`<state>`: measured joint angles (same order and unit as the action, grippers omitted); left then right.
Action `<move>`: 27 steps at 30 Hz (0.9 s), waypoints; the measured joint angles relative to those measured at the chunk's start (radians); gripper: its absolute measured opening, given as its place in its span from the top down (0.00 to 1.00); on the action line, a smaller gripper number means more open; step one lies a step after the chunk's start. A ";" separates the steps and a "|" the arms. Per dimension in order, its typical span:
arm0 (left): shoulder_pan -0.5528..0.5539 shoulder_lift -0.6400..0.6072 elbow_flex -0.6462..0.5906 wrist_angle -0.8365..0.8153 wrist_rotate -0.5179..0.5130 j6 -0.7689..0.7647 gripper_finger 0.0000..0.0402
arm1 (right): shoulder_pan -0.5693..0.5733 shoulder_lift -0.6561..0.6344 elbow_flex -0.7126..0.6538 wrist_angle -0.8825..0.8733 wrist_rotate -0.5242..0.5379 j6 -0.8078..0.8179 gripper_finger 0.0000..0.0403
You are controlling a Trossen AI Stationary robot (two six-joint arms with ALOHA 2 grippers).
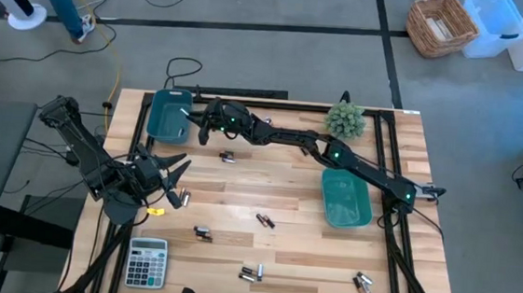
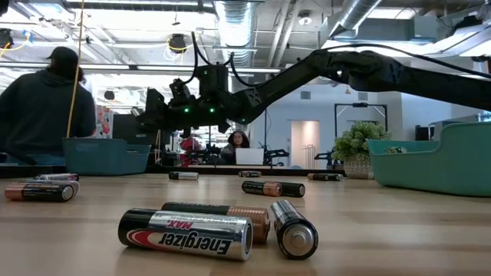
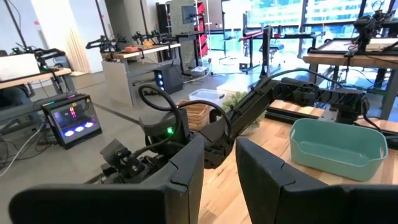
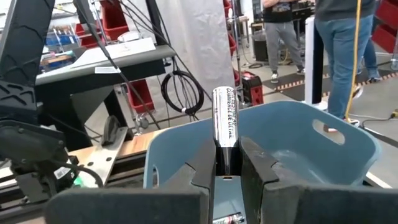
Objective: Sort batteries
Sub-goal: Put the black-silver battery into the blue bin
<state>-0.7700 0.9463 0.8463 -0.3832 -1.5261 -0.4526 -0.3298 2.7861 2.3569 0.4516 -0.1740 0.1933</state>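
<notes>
Batteries (image 1: pixel 253 274) lie scattered over the wooden table (image 1: pixel 240 187): a pair near the front centre, another pair at the front right (image 1: pixel 363 284), two in the middle (image 1: pixel 265 221), a couple left of centre (image 1: pixel 202 234), and a pair on the far side just below the right arm's wrist (image 1: pixel 227 157). From the low view, three of them (image 2: pixel 219 228) rest touching one another close to the camera, and others lie farther back across the boards. The right gripper (image 4: pixel 226 167) reaches across the table to its far left and hangs over the blue bin (image 1: pixel 169 116); its fingers are clamped on a silver battery (image 4: pixel 224 124) that stands upright between them, just above the bin's open inside. The left gripper (image 1: pixel 177 179) sits at the left side of the table, raised and pointing toward the centre, well apart from the blue bin; its fingers (image 3: pixel 180 168) stand a little apart, and the wrist view shows nothing between them, though a small battery (image 1: pixel 184 197) lies just beside its tip in the high view and I cannot tell whether it touches. A green bin (image 1: pixel 345 198) stands on the right half of the table under the right arm's forearm. A grey calculator (image 1: pixel 147 262) lies at the near left corner, and a small green plant (image 1: pixel 345 119) stands at the far edge. Beyond the table, a person (image 2: pixel 44 107) in dark clothes shows in the room.
</notes>
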 joint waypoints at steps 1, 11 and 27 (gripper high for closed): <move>0.000 0.000 0.000 0.000 0.000 0.000 0.78 | -0.001 0.000 0.000 -0.001 -0.005 0.001 0.86; 0.001 0.000 0.000 -0.001 -0.001 0.001 0.78 | -0.013 -0.012 0.000 -0.015 -0.023 0.001 0.86; 0.001 0.000 0.000 -0.001 -0.003 0.003 0.78 | 0.010 -0.012 -0.001 0.000 -0.032 -0.094 0.86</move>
<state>-0.7692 0.9463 0.8463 -0.3840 -1.5295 -0.4492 -0.3197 2.7743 2.3562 0.4516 -0.2059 0.0995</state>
